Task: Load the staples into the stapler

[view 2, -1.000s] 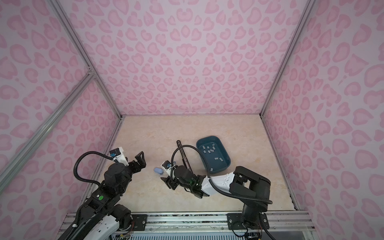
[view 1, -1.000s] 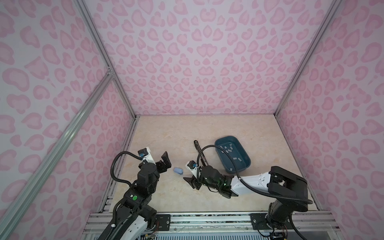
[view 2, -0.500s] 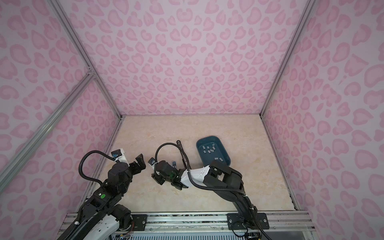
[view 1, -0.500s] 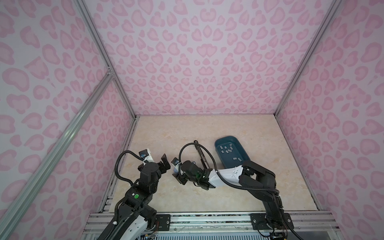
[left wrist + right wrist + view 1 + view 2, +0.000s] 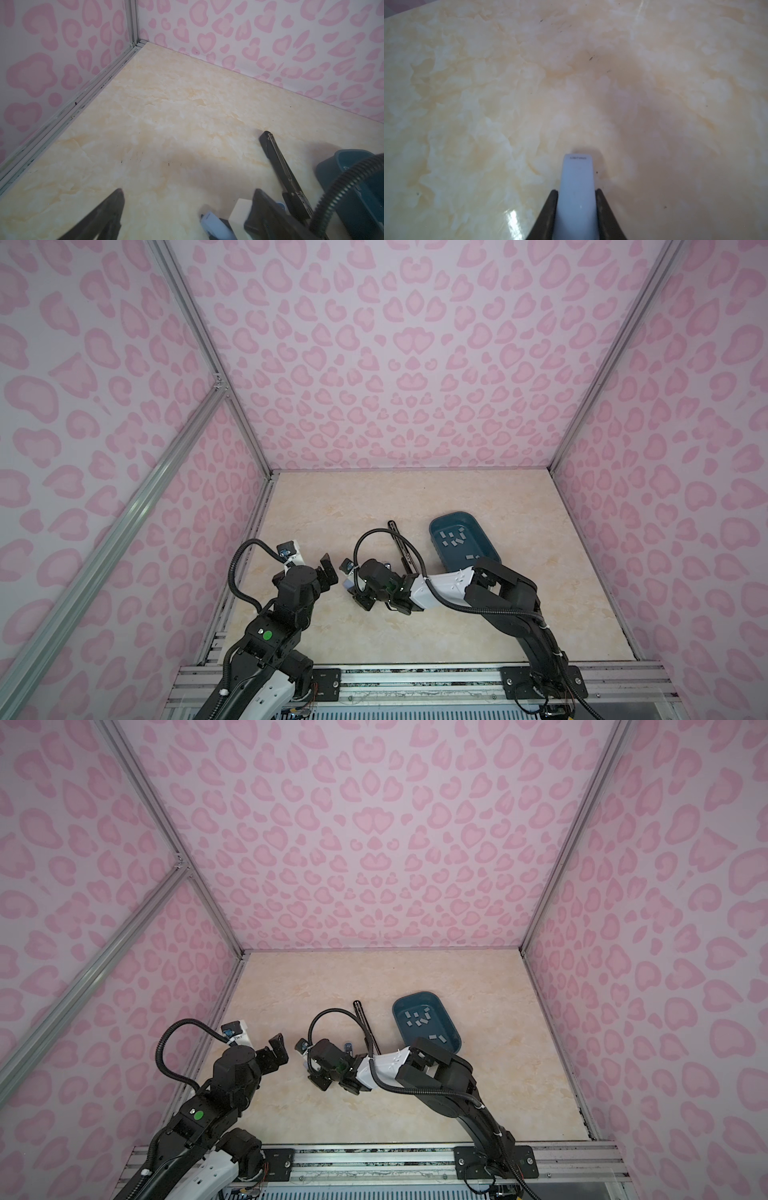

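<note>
A small light-blue stapler (image 5: 577, 182) sits between the two dark fingers of my right gripper (image 5: 576, 190), which is shut on it just above the marble floor. In both top views this gripper (image 5: 353, 585) (image 5: 312, 1065) lies low at the middle front, with a bit of the blue stapler (image 5: 347, 584) showing at its tip. My left gripper (image 5: 326, 570) (image 5: 189, 195) hangs open just left of it, holding nothing; the stapler (image 5: 214, 224) shows near its right finger. The staples (image 5: 457, 540) (image 5: 422, 1020) lie as grey strips in a teal tray (image 5: 436, 522).
A long black stapler (image 5: 401, 547) (image 5: 280, 166) lies opened out flat between the right gripper and the tray. A second small light-blue stapler (image 5: 386, 566) peeks out behind the right wrist. Pink patterned walls close in three sides; the right arm's cable (image 5: 365, 537) loops above the floor.
My right gripper has slid left to the light-blue stapler that lay on the floor and closed its jaws on it. The left arm has barely moved and stays open.
</note>
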